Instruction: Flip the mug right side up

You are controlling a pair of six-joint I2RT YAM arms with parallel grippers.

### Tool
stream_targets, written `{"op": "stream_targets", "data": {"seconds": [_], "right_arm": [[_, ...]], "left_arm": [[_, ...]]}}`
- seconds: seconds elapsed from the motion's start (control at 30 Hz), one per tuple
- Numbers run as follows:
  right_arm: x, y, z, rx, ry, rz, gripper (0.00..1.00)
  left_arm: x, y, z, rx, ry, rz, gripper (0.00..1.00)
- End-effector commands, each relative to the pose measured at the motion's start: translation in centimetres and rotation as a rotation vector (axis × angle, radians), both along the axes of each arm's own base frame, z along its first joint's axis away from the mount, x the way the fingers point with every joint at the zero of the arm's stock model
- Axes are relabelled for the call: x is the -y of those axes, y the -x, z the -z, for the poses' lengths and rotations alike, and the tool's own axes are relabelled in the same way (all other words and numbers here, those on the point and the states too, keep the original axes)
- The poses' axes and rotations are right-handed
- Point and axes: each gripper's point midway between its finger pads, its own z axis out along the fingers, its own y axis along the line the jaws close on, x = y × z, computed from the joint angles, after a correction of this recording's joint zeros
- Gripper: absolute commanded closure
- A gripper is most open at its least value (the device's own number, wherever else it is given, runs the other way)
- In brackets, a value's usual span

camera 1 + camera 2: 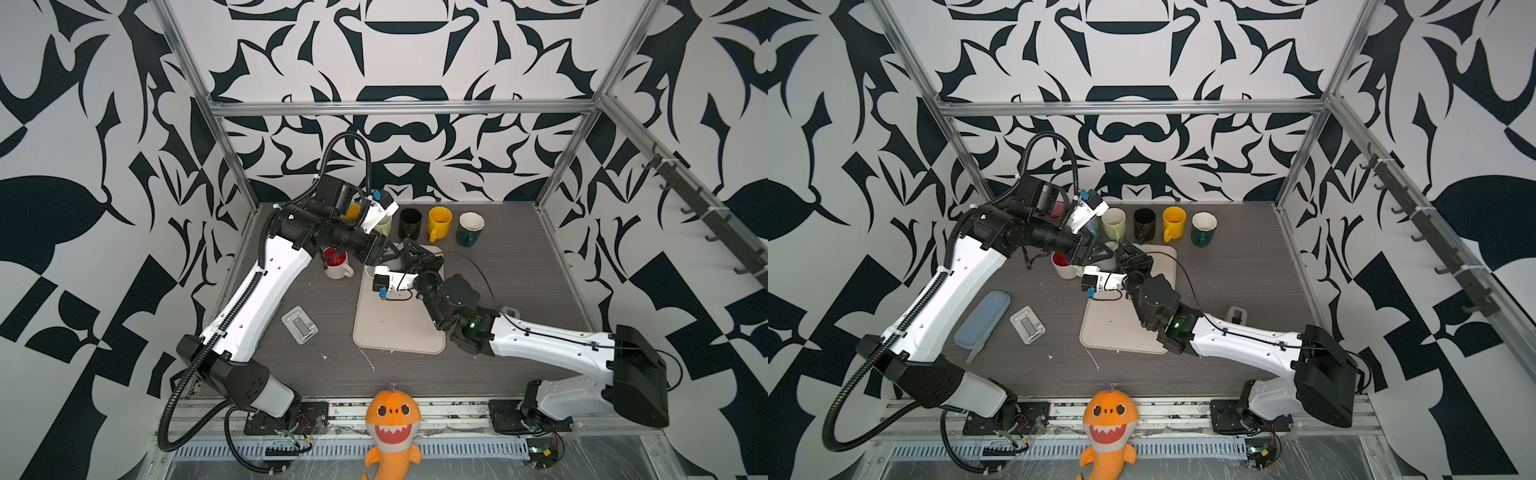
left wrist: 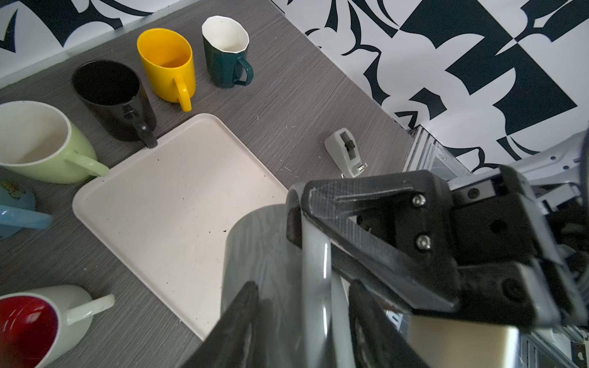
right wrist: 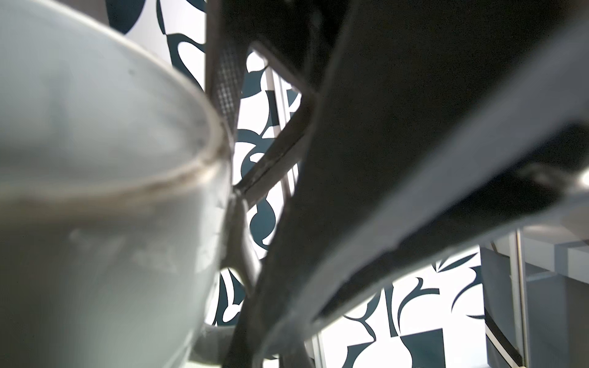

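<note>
The grey mug (image 2: pixel 261 255) hangs above the far end of the beige tray (image 2: pixel 165 197), held between both grippers. My left gripper (image 2: pixel 304 296) has a finger on each side of the mug's body and handle. My right gripper (image 2: pixel 294 220) is shut on the mug's handle (image 2: pixel 314 261). In both top views the two grippers meet over the tray's far edge, left (image 1: pixel 390 253) and right (image 1: pixel 409 249), and hide most of the mug (image 1: pixel 1108 262). In the right wrist view the mug (image 3: pixel 95 223) fills the left of the frame, blurred. I cannot tell which way its mouth faces.
Upright mugs stand along the back: light green (image 1: pixel 1113 222), black (image 1: pixel 1144 224), yellow (image 1: pixel 1173 222), dark green (image 1: pixel 1203 228). A white mug with red inside (image 1: pixel 1063 268) sits left of the tray. A grey case (image 1: pixel 982 318), a small white holder (image 1: pixel 1027 324) and a shark plush (image 1: pixel 1111 419) lie nearer.
</note>
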Motion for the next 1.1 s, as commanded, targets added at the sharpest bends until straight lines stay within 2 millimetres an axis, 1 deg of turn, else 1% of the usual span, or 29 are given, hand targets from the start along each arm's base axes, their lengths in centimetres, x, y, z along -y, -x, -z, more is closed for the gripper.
{"op": "stream_targets", "data": {"seconds": [0.0,0.17,0.43,0.6,0.77,0.93,1.0,1.07], "right_arm": [[1.2,1.3,-6.6,0.069,-0.203,-0.048,1.0],[0.9,1.4,-6.1,0.064,-0.166,-0.065,1.0],[0.4,1.7,-6.1,0.05,-0.146,-0.09,1.0],[0.0,1.6,-6.0,0.029,-0.147,-0.104,1.0],[-0.3,1.7,-6.1,0.028,-0.137,-0.117,1.0],[-0.7,1.7,-6.1,0.025,-0.131,-0.124,1.0],[-0.8,1.6,-6.2,0.025,-0.13,-0.125,1.0],[-0.9,1.6,-6.3,0.026,-0.131,-0.125,1.0]], "left_arm": [[-0.2,0.9,1.9,-0.072,-0.048,0.028,0.51],[-0.1,0.6,2.7,-0.086,-0.069,0.027,0.51],[0.1,0.7,3.8,-0.118,-0.089,0.041,0.54],[0.5,1.7,4.6,-0.15,-0.108,0.08,0.56],[0.4,2.7,5.6,-0.176,-0.139,0.105,0.56],[0.3,3.3,6.7,-0.204,-0.161,0.117,0.58],[0.3,3.5,7.0,-0.214,-0.169,0.123,0.6],[0.3,3.6,7.2,-0.222,-0.175,0.125,0.61]]}}
